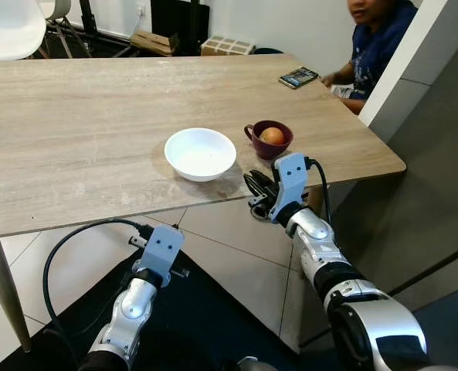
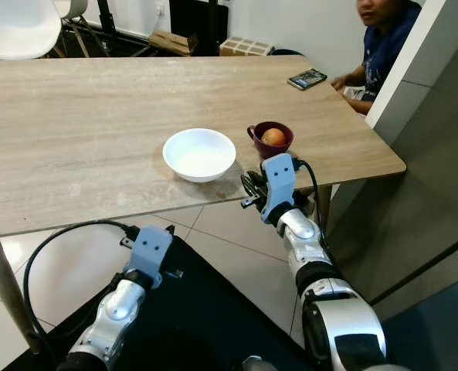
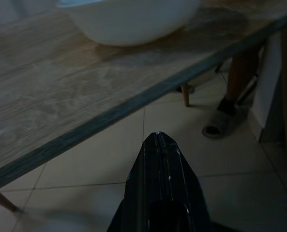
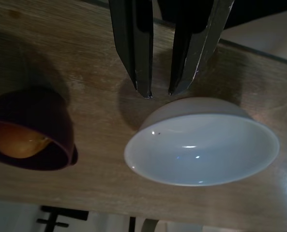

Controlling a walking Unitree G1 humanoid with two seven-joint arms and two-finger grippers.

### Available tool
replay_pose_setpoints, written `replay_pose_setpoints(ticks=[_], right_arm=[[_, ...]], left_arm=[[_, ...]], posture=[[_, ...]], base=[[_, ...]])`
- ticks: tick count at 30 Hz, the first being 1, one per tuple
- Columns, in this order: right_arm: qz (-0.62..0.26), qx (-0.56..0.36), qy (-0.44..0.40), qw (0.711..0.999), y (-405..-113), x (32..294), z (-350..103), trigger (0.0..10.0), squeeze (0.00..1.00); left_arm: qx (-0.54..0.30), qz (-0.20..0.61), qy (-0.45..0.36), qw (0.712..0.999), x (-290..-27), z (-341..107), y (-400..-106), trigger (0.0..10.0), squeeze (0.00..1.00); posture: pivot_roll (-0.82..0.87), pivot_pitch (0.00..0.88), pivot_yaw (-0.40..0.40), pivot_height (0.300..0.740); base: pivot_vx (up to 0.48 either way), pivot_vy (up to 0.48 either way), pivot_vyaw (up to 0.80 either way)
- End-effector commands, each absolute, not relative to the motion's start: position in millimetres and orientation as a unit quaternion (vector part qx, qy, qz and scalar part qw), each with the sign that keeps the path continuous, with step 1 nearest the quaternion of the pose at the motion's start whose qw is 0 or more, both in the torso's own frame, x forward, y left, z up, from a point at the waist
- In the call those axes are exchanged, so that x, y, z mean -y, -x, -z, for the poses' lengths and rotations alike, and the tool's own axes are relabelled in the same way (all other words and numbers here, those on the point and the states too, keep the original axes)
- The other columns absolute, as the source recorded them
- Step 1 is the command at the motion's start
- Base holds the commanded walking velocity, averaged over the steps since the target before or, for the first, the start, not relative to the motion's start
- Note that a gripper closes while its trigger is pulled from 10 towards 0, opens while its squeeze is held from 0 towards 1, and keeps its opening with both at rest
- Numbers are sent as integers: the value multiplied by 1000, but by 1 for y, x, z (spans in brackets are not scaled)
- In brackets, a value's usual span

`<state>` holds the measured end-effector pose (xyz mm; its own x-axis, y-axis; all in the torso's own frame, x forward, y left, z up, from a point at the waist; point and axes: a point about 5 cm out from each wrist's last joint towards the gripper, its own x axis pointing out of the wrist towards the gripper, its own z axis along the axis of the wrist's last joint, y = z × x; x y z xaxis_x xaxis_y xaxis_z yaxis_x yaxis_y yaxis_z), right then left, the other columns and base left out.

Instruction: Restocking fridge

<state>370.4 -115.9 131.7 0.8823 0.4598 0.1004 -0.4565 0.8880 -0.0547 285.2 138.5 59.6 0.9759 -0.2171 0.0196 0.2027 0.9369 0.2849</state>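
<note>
Here, your pale wood-grain table point(image 1: 74, 116) spans the upper frame over white floor tiles point(image 1: 229, 263), a seated person point(image 1: 375, 39) at upper right. A round white bowl point(image 1: 200, 153) sits mid-frame, a dark maroon cup point(image 1: 268, 139) holding an orange fruit point(image 1: 272, 135) just right of it. The right gripper point(image 4: 158, 92) hovers by the bowl, fingers slightly apart. Your left wrist view shows the left gripper point(image 3: 160, 145) closed below the table edge, plus a slippered foot point(image 3: 220, 126).

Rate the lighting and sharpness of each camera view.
Eye views: bright, even and sharp, with a soft shadow beside the white bowl. Left wrist view: dim and murky, the left pincer nearly black. Right wrist view: dark, with small glints inside the bowl and shadow around the cup.
</note>
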Motion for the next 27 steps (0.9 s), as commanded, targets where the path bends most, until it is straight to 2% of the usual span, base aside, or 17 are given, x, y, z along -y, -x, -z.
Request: replay_pose_setpoints(ticks=[1, 14, 18, 27], right_arm=[[-214, 51, 3, 976, -368, 121, -126, 10000, 0], [-196, 44, 13, 980, -355, 119, -109, 10000, 0], [-198, 50, 13, 979, -353, 116, -111, 10000, 0], [-193, 49, 18, 980, -353, 116, -112, 10000, 0]], left_arm=[[29, 94, -124, 987, -136, -60, -286, 10000, 0], [56, 114, -140, 982, -126, -71, -280, 10000, 0], [71, 91, -113, 987, -126, -81, -284, 10000, 0], [65, 84, -110, 988, -128, -81, -279, 10000, 0]], posture=[[-42, 49, -87, 740], [-66, 56, -84, 740], [-66, 58, -82, 740], [-67, 63, -82, 740]], base=[[0, 0, 0], [0, 0, 0], [0, 0, 0], [0, 0, 0]])
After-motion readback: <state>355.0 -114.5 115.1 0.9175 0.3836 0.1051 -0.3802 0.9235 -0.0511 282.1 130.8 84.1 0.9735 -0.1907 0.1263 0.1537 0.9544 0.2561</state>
